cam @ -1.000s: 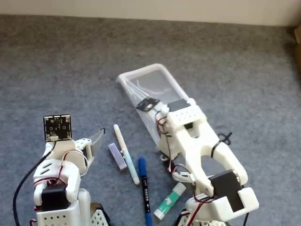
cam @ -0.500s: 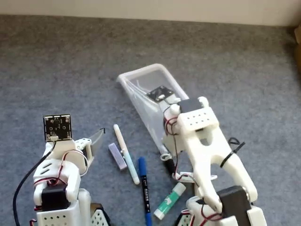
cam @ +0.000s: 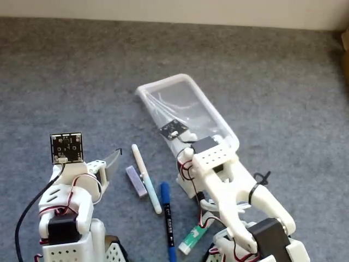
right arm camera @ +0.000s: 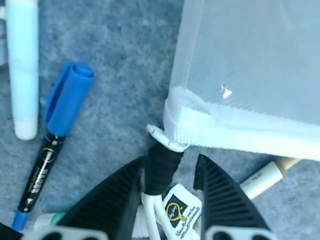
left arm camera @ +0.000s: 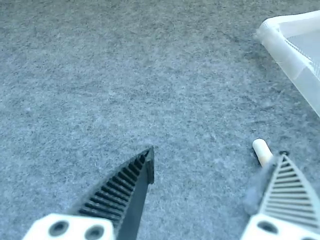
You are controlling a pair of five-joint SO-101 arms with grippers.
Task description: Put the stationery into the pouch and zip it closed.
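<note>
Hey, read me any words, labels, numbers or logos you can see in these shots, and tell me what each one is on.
On the blue marker: white print along the black barrel, too blurred to read.
On the white tag by the zip pull of the pouch: a round sign and small lines, too small to read.
On the glue stick: a green label, too small to read.
Nothing here can be quoted.

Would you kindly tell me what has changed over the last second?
The right arm stretched forward over the pouch, then drew back toward its base; the right hand now straddles the black zipper pull. Pouch, blue marker and the open left hand stayed put.
</note>
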